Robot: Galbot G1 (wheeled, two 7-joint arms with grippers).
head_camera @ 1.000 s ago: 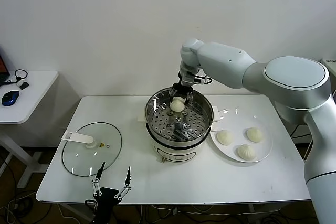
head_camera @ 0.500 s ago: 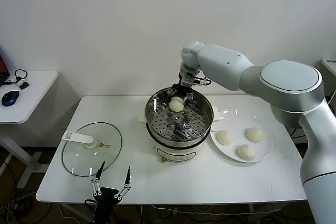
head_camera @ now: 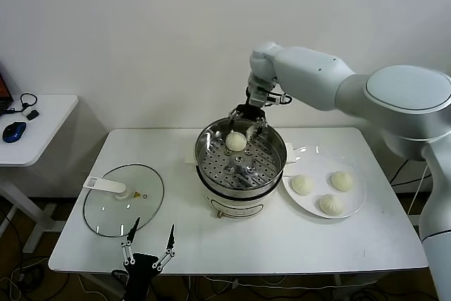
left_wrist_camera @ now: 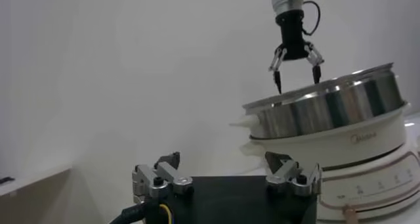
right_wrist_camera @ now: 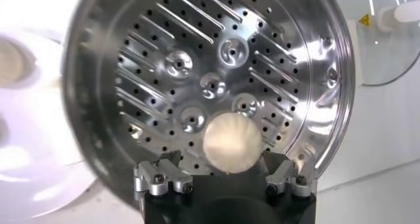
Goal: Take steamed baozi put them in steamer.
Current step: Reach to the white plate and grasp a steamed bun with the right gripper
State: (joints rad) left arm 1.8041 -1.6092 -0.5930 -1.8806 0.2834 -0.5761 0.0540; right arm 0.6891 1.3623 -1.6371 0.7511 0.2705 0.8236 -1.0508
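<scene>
Your right end effector hangs just above the far rim of the round, shiny stainless-steel steamer with its white base, fingers spread wide and gripping nothing. Directly below it, one small off-white pleated dough bun sits loose on the perforated steel tray, toward the far side of the pot; from the right wrist camera you see that bun lying between the two open fingertips, free of both. Three more off-white buns wait on the flat white plate on the robot's right of the steamer, the plate's edge just beside the pot. On the steamer's other side, the round glass lid with a white handle lies flat on the white tabletop. Your left end effector is parked low at the tabletop's near edge, close to the lid, fingers apart and empty.
</scene>
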